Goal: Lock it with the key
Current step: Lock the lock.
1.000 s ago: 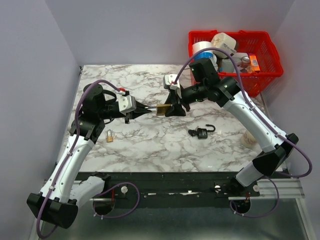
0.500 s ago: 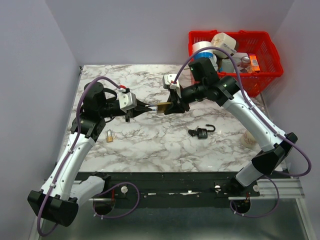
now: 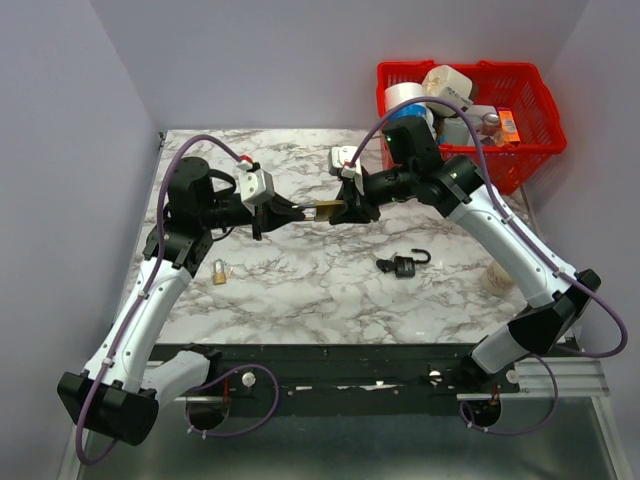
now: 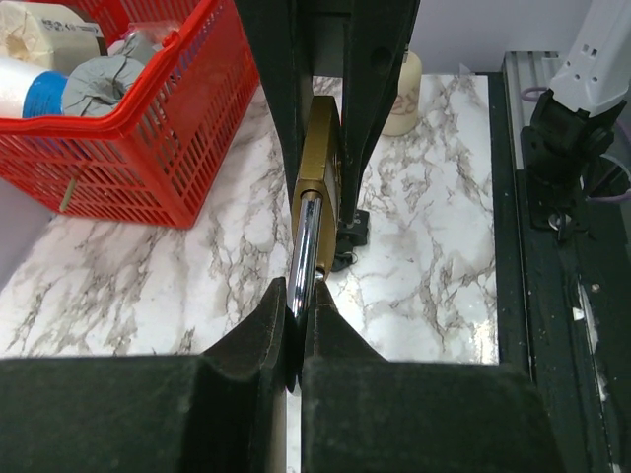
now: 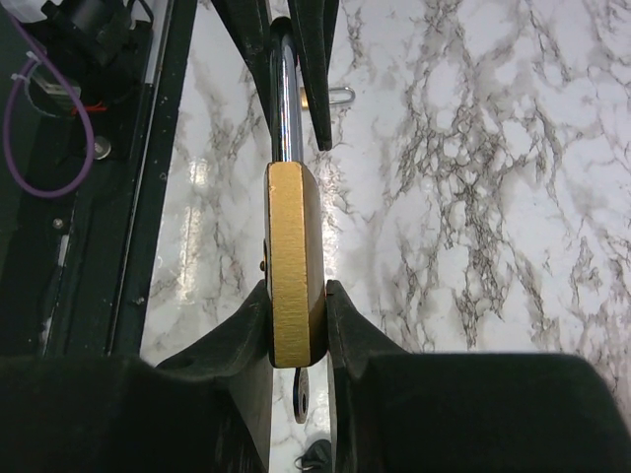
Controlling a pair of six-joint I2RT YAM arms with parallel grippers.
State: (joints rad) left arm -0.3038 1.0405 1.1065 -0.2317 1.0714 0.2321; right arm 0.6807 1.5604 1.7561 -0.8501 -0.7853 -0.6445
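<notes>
- Steel shackle (image 4: 306,236) of the lifted brass padlock (image 5: 294,256) is pinched by the left gripper (image 4: 299,301), its jaws narrowed right down onto the bar. This sits left of centre in the overhead view.
- Brass body of that padlock is clamped in the right gripper (image 5: 296,291), just right of the shackle. The lock hangs clear above the marble table (image 3: 300,300), spanning the two arms.
- Bare shackle runs long between the body and the left fingertips. It is judged not pushed home, so the lock is assessed as not yet locked.
- Key (image 5: 301,394): a thin metal piece with a hole, with a dark part below it, shows at the butt of the body between the right fingers, at the bottom of the right wrist view. It reads as the key. Whether it sits in the keyway cannot be told.
- Remaining, by judgement: press the shackle into the body, then turn the key.
- Count, left to right in the overhead view:
  - one small brass padlock (image 3: 219,271) on the table at the left
  - one lifted brass padlock at centre
  - one black padlock (image 3: 403,265), shackle open, right of centre
  - one red basket (image 3: 530,150) at the upper right
  - one cream object (image 3: 497,277) at the right edge
- Padlocks total three. The number of keys cannot be counted.
</notes>
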